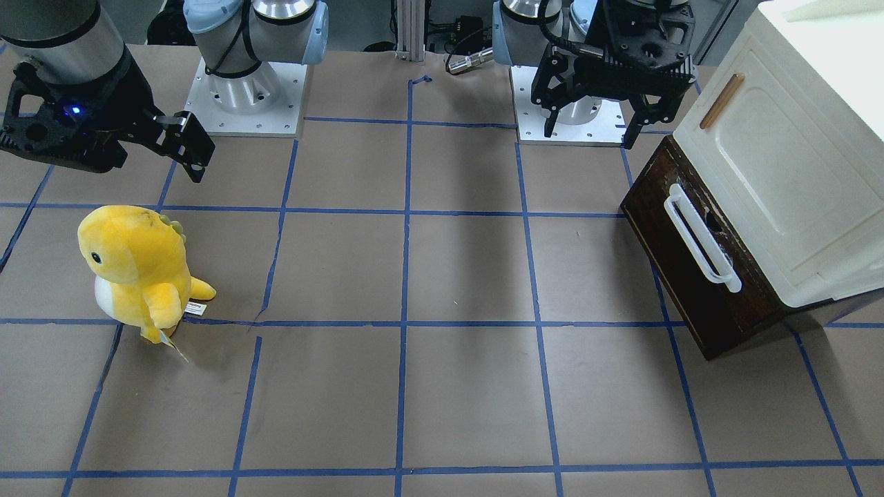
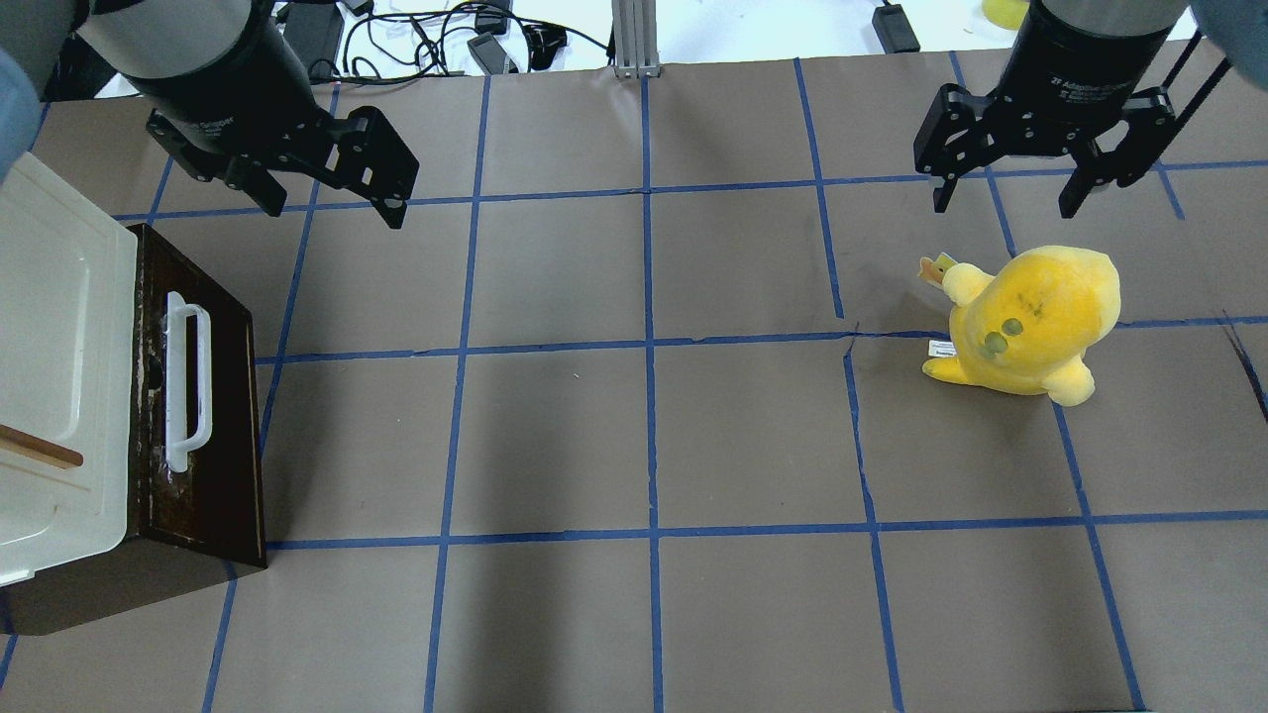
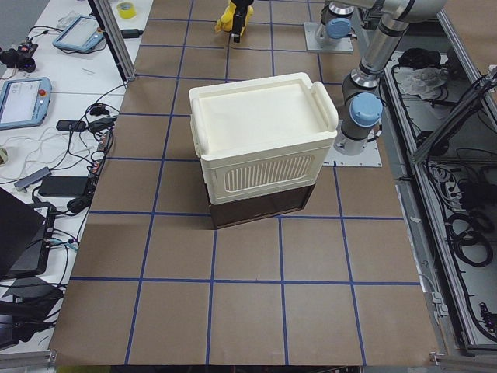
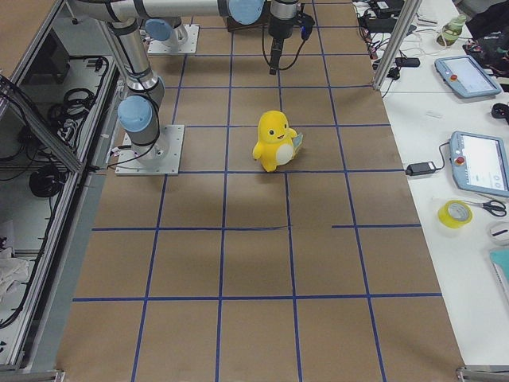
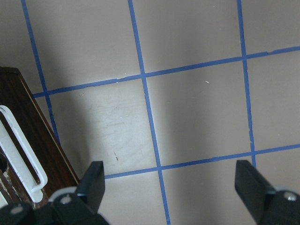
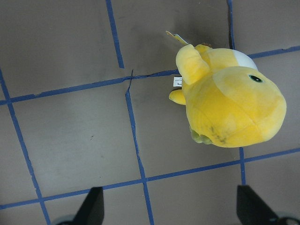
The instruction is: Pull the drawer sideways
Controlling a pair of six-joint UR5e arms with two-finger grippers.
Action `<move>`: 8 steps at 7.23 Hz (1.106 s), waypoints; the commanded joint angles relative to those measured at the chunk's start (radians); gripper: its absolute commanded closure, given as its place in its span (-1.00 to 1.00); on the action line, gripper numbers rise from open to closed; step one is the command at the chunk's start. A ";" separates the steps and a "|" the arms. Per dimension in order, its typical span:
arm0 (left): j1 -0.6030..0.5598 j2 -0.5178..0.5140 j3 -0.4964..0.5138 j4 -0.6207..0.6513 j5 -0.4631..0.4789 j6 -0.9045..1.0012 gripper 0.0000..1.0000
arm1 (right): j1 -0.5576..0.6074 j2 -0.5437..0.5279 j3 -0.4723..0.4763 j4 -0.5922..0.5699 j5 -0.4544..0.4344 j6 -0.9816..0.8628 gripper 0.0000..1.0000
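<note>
Drawer point(image 2: 233, 426) untouched.
I read left end effector point(image 2: 334, 213), at drawer's 1 o'clock, and right end effector point(image 2: 1003, 205) wide open, empty.

In front of the dark brown wooden drawer front point(image 2: 233, 436) and its long white bar handle point(image 2: 176, 396) we find open brown-paper table point(image 2: 555, 436). The cream panelled cabinet point(image 2: 59, 347) closes off the side behind it, and the yellow plush dinosaur point(image 2: 1030, 317) stands far across.

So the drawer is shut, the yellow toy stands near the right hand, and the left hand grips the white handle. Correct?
No. The left hand is open and apart from the white handle, as the overhead view shows. The drawer is shut and the yellow toy stands near the right hand.
</note>
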 commanded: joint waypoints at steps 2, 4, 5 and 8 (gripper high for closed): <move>-0.001 0.003 -0.001 0.000 0.003 0.000 -1.00 | 0.000 0.000 0.000 0.000 0.000 0.000 -1.00; 0.001 -0.010 -0.003 0.003 0.000 -0.013 -1.00 | 0.000 0.000 0.000 0.000 0.000 0.000 -1.00; 0.001 -0.016 -0.006 0.001 0.004 -0.016 -1.00 | 0.000 0.000 0.000 0.000 0.000 0.000 -1.00; -0.071 -0.062 -0.021 0.020 0.061 -0.173 -0.99 | -0.002 0.000 0.000 0.000 0.000 0.000 -1.00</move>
